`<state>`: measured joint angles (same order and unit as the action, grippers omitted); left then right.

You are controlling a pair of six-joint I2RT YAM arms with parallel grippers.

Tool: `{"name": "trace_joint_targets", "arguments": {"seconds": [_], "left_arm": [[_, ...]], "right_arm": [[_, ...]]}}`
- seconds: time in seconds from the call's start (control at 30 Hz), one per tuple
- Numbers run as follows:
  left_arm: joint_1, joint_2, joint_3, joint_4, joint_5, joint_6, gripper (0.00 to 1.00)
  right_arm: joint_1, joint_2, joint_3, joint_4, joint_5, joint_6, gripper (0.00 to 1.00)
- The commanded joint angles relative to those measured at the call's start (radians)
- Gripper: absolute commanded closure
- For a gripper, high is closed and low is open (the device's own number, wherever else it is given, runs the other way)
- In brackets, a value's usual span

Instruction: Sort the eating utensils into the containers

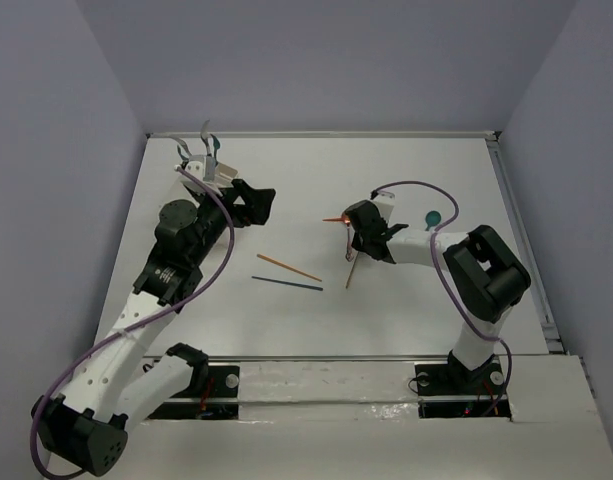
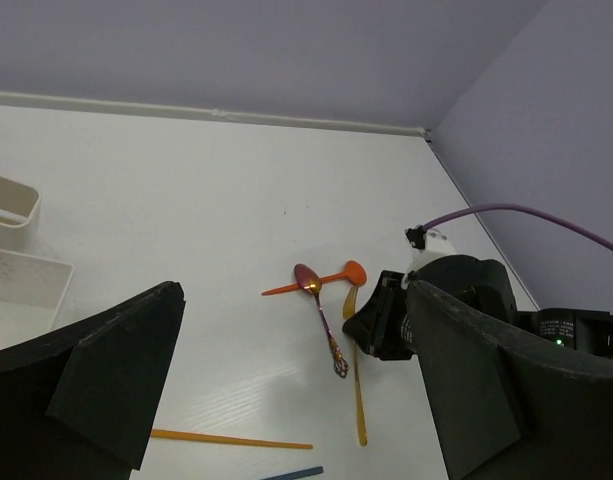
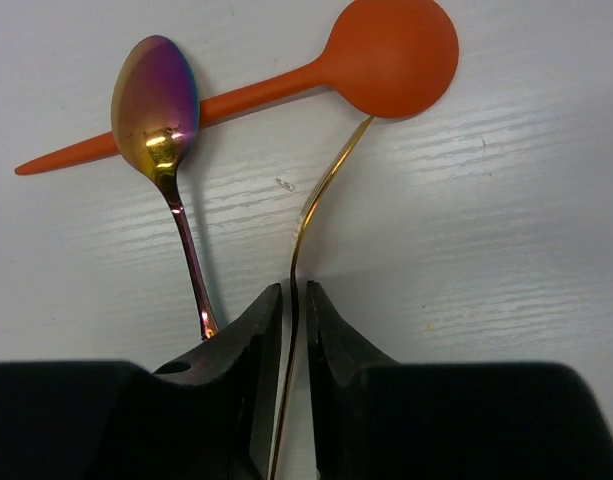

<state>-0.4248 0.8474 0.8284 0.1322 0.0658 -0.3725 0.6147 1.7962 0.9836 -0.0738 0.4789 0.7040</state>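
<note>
**Step in hand:** pick-up of one piece from the cluster right of centre.

**Right gripper** [image 3: 294, 302]: lowered to the table, jaws drawn nearly together astride the thin handle of the gold utensil [image 3: 316, 205]. Slivers of white show on both sides of the handle, so whether it is already pinched cannot be told. The utensil lies flat, not lifted.

**Neighbours:** iridescent spoon [image 3: 156, 100] just left of the gold handle, its stem running beside the left fingertip. Orange spoon [image 3: 391, 48] lies across the far end, its bowl just at the tip of the gold utensil's head.

**Left gripper** [image 1: 258, 205]: spread wide, holding nothing, hovering beside the containers [image 2: 11, 205] at the far left, which already hold a few pieces.

**Loose on the table:** orange stick [image 1: 288, 267] and dark blue stick [image 1: 286, 284] at centre; teal spoon [image 1: 433, 218] far right.

**Next move, by judgement:** a firm pinch, then a straight lift clear of the orange bowl and the iridescent stem, then carriage left to a bin.
</note>
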Motion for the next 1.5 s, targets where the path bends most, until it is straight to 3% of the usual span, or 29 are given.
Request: {"name": "trace_joint_targets", "arguments": {"seconds": [0.0, 0.13, 0.27, 0.47, 0.6, 0.7, 0.83, 0.97, 1.27, 1.47], "left_arm": [[-0.005, 0.007, 0.009, 0.061, 0.043, -0.005, 0.05], [-0.005, 0.019, 0.006, 0.072, 0.092, -0.012, 0.06], [-0.005, 0.045, 0.009, 0.083, 0.166, -0.034, 0.07], [-0.015, 0.156, 0.028, 0.075, 0.287, -0.069, 0.12], [-0.093, 0.212, 0.057, 0.038, 0.333, -0.092, 0.21], [-0.173, 0.242, -0.012, 0.102, 0.325, -0.164, 0.29], [-0.29, 0.323, -0.054, 0.161, 0.258, -0.206, 0.31], [-0.338, 0.397, -0.071, 0.24, 0.194, -0.236, 0.32], [-0.367, 0.594, 0.038, 0.313, 0.209, -0.22, 0.46], [-0.367, 0.642, 0.061, 0.351, 0.201, -0.221, 0.57]], "right_arm": [[-0.004, 0.054, 0.02, -0.018, 0.017, -0.009, 0.8], [-0.004, 0.022, -0.008, -0.001, 0.02, -0.001, 1.0], [-0.004, -0.059, -0.037, 0.009, 0.032, -0.006, 1.0], [-0.004, -0.314, -0.213, 0.207, -0.037, -0.057, 1.0], [-0.004, -0.431, -0.229, 0.224, -0.121, -0.097, 1.0], [0.005, -0.511, -0.249, 0.29, -0.201, -0.106, 1.0], [0.014, -0.544, -0.235, 0.298, -0.243, -0.113, 1.0], [0.023, -0.561, -0.23, 0.305, -0.286, -0.112, 1.0], [0.033, -0.59, -0.247, 0.348, -0.341, -0.098, 1.0], [0.042, -0.595, -0.269, 0.364, -0.379, -0.083, 1.0]]}}
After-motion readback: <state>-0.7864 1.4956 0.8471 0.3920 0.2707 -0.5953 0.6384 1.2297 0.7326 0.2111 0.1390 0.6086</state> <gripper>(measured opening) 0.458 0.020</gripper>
